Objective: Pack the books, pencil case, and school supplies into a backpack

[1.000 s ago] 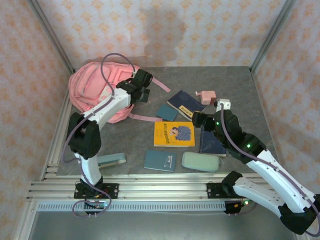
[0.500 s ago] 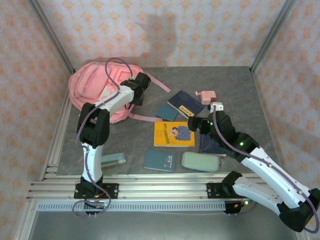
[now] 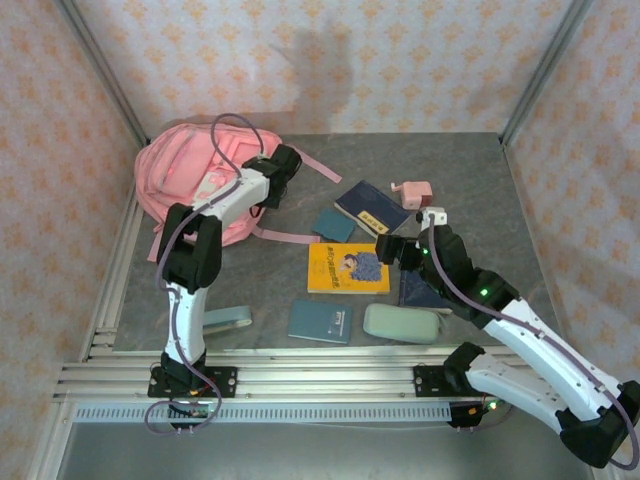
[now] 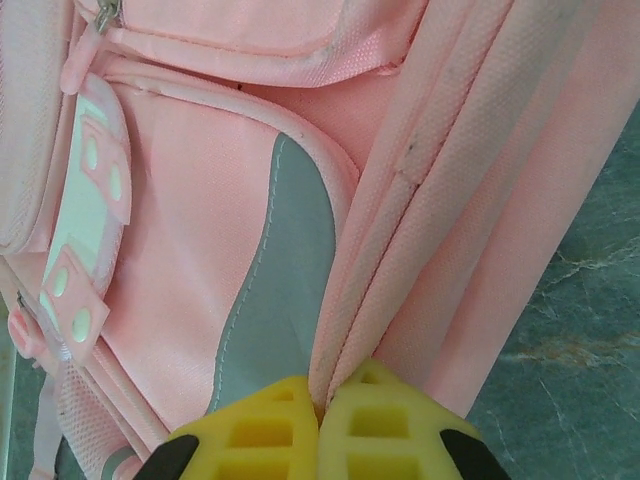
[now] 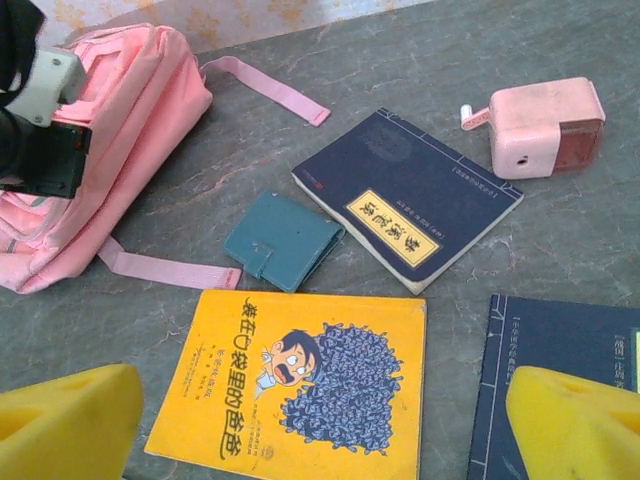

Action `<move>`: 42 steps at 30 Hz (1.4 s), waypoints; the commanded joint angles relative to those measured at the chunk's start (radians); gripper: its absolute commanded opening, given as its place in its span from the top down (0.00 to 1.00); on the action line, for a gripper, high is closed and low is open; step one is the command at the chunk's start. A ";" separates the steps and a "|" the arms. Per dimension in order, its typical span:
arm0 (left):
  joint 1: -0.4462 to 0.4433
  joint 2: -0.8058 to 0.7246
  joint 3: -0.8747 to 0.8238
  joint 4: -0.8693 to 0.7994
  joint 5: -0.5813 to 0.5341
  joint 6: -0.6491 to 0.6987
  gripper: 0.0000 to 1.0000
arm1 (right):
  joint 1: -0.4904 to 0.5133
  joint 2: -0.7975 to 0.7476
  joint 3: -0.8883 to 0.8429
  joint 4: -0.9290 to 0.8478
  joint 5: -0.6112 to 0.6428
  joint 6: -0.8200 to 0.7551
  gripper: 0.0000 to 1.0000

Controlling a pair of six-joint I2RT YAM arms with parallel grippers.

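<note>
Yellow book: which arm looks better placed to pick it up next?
Right, probably. The right gripper hangs open high over the table near the yellow book, while the left gripper is shut on the backpack, well away from it.

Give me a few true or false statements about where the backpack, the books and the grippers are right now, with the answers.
1. The left gripper is shut on a fabric edge of the backpack. True.
2. The right gripper holds the yellow book. False: its jaws stand open high over the table near the book, holding nothing.
3. The pink sharpener lies inside the backpack. False: it stands on the table, beside the navy book with the yellow label.
4. The mint pencil case lies on the table, outside the backpack. True.
</note>
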 commanded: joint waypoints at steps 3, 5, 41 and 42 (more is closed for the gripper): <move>0.042 -0.163 0.040 -0.104 0.083 -0.144 1.00 | -0.001 0.028 0.006 0.033 -0.048 0.044 0.05; 0.058 -0.222 0.057 -0.130 0.141 -0.200 1.00 | 0.000 0.053 0.016 0.055 -0.070 0.061 0.03; 0.086 -0.299 0.237 -0.050 0.770 -0.807 1.00 | 0.074 0.866 0.218 0.863 -0.563 0.359 0.02; 0.086 -0.295 0.242 -0.040 0.777 -0.816 1.00 | 0.073 0.869 0.192 0.919 -0.562 0.375 0.02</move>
